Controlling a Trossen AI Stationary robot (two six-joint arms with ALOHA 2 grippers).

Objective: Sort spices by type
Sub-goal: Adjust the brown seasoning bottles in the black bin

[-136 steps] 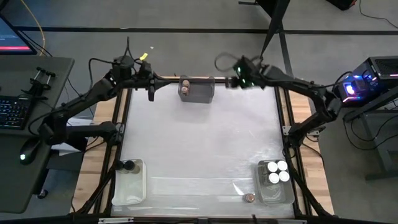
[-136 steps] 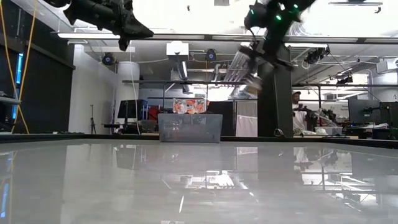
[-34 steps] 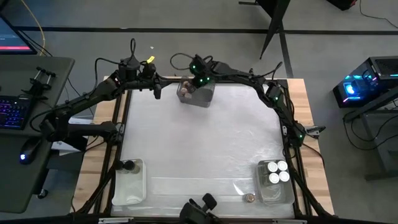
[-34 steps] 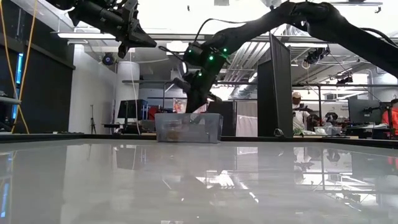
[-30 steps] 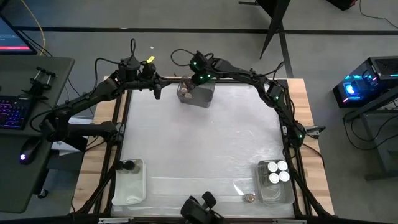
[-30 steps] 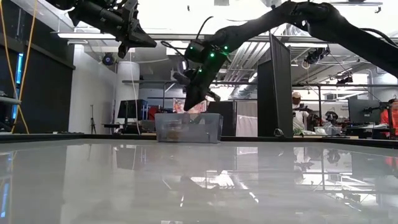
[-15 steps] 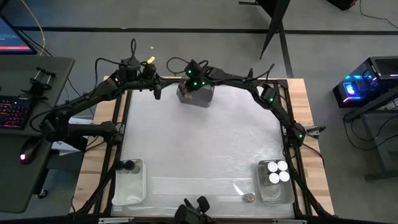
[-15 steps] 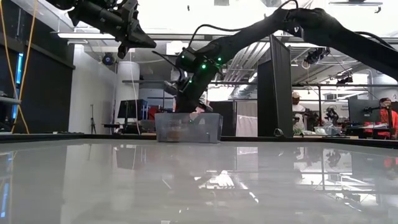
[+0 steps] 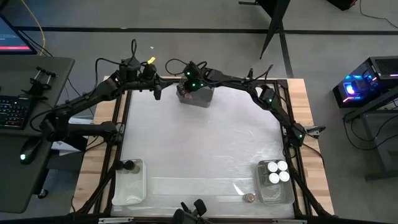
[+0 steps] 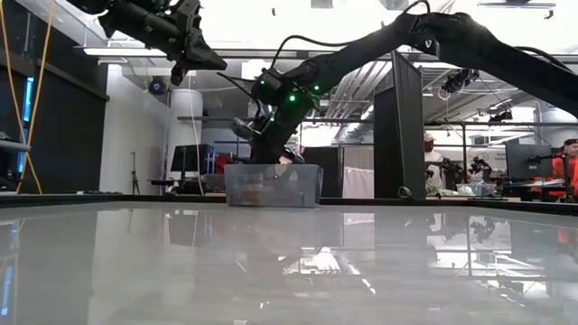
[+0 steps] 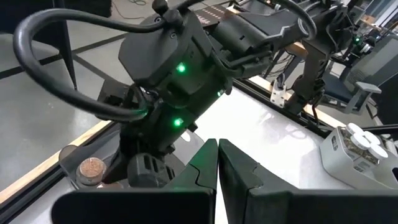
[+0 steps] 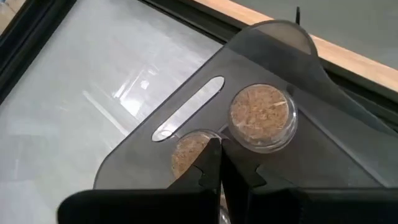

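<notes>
My right gripper (image 12: 219,163), fingers pressed together and holding nothing, hangs over the grey bin (image 9: 198,94) at top centre, above three cork-topped spice jars (image 12: 262,117). My left gripper (image 9: 156,91) waits closed just left of it.

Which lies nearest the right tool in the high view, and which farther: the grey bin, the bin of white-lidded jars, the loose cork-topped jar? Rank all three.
1. Grey bin, far edge of the table: the right tool is over it.
2. Bin of white-lidded jars, near right corner.
3. Loose cork-topped jar, near edge beside that bin; almost level with it.
</notes>
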